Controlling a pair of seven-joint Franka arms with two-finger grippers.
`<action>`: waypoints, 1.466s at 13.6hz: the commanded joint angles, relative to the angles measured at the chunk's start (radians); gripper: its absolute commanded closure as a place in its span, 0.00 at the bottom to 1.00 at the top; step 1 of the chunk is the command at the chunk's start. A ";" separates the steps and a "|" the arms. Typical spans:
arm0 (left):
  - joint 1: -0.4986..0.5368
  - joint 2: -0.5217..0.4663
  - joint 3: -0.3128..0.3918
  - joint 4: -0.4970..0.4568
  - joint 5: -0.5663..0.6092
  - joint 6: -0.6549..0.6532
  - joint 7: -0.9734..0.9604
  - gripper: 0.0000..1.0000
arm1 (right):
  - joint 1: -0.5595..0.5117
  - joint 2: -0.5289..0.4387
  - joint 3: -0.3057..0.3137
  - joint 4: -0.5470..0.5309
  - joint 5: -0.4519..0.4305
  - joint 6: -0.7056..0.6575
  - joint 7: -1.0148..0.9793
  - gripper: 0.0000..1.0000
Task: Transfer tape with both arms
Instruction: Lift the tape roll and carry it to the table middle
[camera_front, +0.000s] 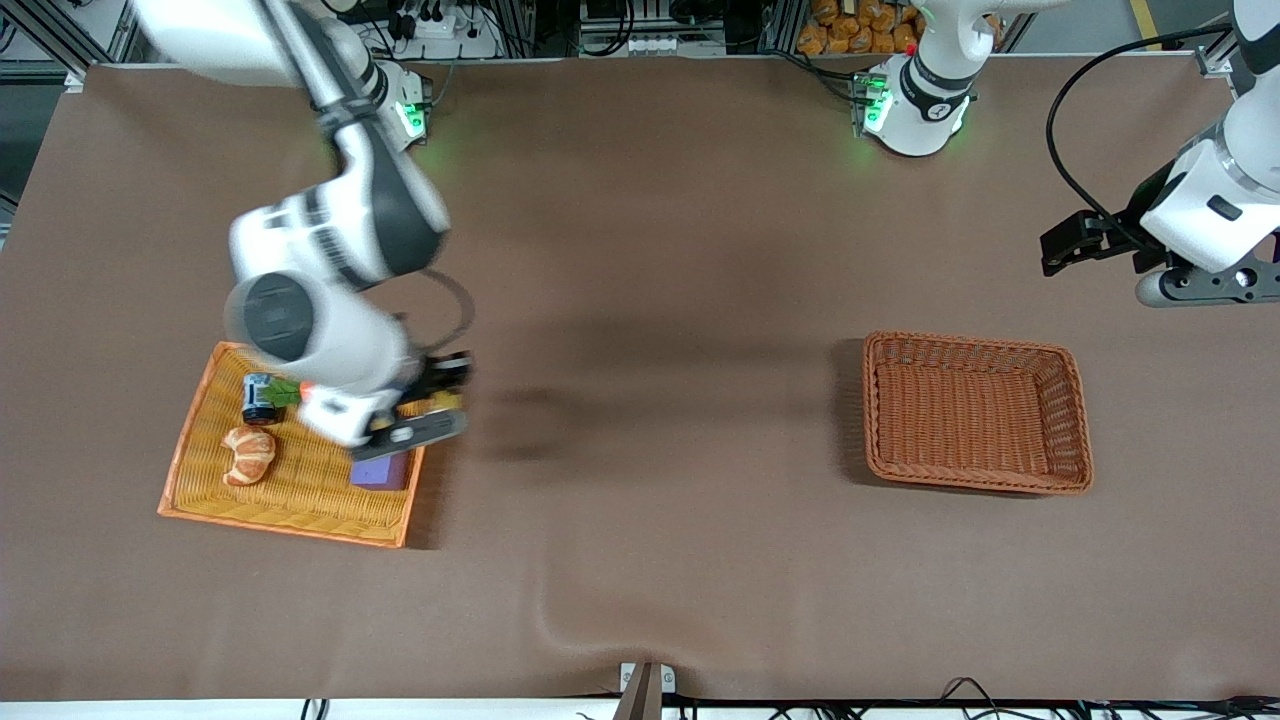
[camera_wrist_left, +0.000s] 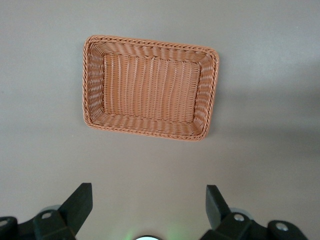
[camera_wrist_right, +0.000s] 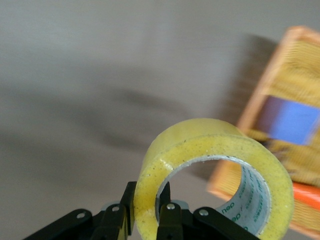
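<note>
**Inspector A:** Start nearest the front camera, at the right arm's end of the worktop (camera_front: 640, 560).

**Inspector B:** An orange tray (camera_front: 200, 500) lies there. In it: a croissant (camera_front: 249, 456), a purple cube (camera_front: 382, 471) near its edge, and, farther from the camera, a small dark-ended can-like item (camera_front: 259, 397) with something green and orange (camera_front: 290, 392) beside it; I cannot identify either.

**Inspector A:** The tape?

**Inspector B:** The tape (camera_wrist_right: 210, 185) is off the tray, held in the air. The right claw (camera_wrist_right: 146, 210) is clamped on the roll's wall, one finger in the hole and one outside. In the front view it hangs over the tray's edge by the cube, mostly hidden under the arm.

**Inspector A:** Toward the left arm's end?

**Inspector B:** A brown wicker basket (camera_front: 1075, 420), farther from the camera than the tray.

**Inspector A:** And the left arm?

**Inspector B:** Waiting. The left claw (camera_wrist_left: 149, 200) hangs above bare worktop beside the basket, fingers (camera_wrist_left: 80, 200) spread wide apart, holding nothing.
</note>
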 joint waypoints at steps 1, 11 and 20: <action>0.005 0.022 0.000 0.014 -0.011 -0.009 0.020 0.00 | 0.112 0.145 -0.015 0.126 0.013 0.098 0.144 1.00; -0.001 0.035 -0.002 0.012 -0.006 0.003 0.020 0.00 | 0.351 0.426 -0.024 0.263 0.002 0.367 0.421 0.19; -0.015 0.039 -0.009 0.011 -0.009 0.003 0.003 0.00 | 0.176 0.024 -0.042 0.044 0.004 0.128 0.370 0.00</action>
